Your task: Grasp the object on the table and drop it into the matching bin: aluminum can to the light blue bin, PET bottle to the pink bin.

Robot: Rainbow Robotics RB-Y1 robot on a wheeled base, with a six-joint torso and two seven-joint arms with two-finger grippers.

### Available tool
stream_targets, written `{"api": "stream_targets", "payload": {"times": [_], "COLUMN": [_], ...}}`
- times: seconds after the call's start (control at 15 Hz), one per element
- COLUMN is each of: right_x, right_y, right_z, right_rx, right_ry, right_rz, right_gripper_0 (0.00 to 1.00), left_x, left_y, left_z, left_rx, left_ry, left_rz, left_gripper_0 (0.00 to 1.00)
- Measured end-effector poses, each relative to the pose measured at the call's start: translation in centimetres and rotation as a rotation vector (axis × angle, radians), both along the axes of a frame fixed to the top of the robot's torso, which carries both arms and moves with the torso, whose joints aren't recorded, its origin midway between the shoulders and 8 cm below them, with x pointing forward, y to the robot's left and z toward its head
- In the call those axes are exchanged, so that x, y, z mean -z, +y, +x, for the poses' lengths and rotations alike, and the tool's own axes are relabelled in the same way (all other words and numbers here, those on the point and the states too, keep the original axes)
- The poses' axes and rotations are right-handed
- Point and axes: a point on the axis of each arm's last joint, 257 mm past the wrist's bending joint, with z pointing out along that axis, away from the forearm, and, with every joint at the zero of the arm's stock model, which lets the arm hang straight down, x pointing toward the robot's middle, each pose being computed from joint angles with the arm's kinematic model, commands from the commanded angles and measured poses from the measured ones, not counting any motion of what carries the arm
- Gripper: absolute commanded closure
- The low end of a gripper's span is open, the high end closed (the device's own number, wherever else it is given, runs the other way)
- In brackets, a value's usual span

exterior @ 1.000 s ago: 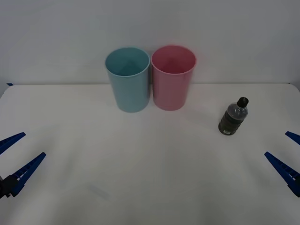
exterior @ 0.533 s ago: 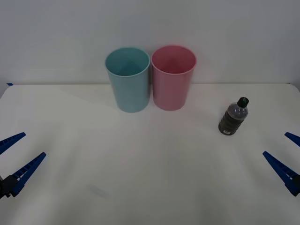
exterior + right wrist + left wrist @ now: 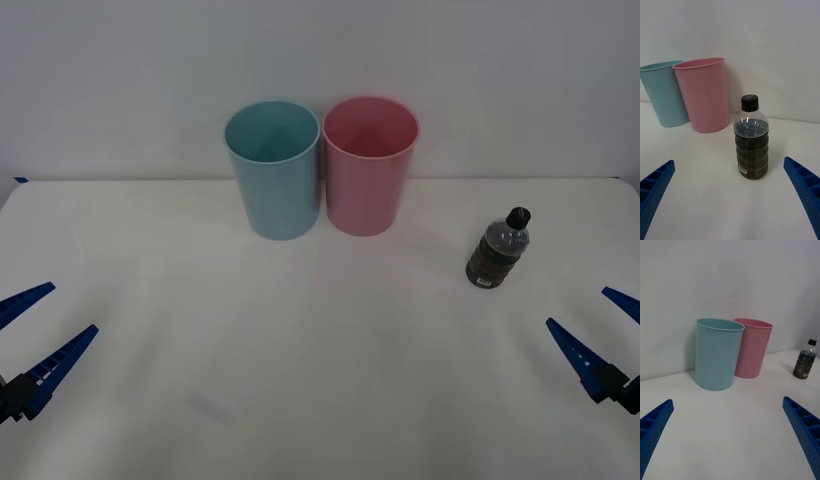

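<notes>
The PET bottle (image 3: 498, 247) stands upright on the white worktop (image 3: 320, 340), right of the pink bin (image 3: 369, 165) (light blue bin (image 3: 273, 168) beside it). We see right gripper (image 3: 598, 335) and left gripper (image 3: 35, 335) with jaws wide, holding nothing.

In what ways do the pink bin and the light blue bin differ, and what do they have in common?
Colour: the pink bin is pink, the light blue bin pale teal. Place: the pink bin stands nearer the PET bottle, the light blue bin on its far side. Both are tall, round, slightly tapered tubs, upright, open at the top, side by side at the back of the table.
</notes>
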Motion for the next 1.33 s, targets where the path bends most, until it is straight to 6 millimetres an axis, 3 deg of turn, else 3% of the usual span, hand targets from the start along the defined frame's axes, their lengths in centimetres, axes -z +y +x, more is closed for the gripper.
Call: {"api": "stream_targets", "payload": {"times": [0.53,0.87,1.33], "right_x": [2.5,5.2,6.7], "right_y": [0.0,0.3,1.8], "right_z": [2.9,6.2,10.6], "right_rx": [0.116,0.117,0.102], "right_ry": [0.006,0.045,0.064], "right_rz": [-0.081,-0.051,-0.035], "right_gripper_0": [0.0,0.0,0.0], "left_x": [0.0,0.0,0.0], "left_y": [0.0,0.0,0.0], "left_z": [0.0,0.0,0.0], "left_rx": [0.0,0.0,0.0], "left_ry": [0.0,0.0,0.0], "left_rz": [0.0,0.0,0.0], "left_gripper_0": [0.0,0.0,0.0]}}
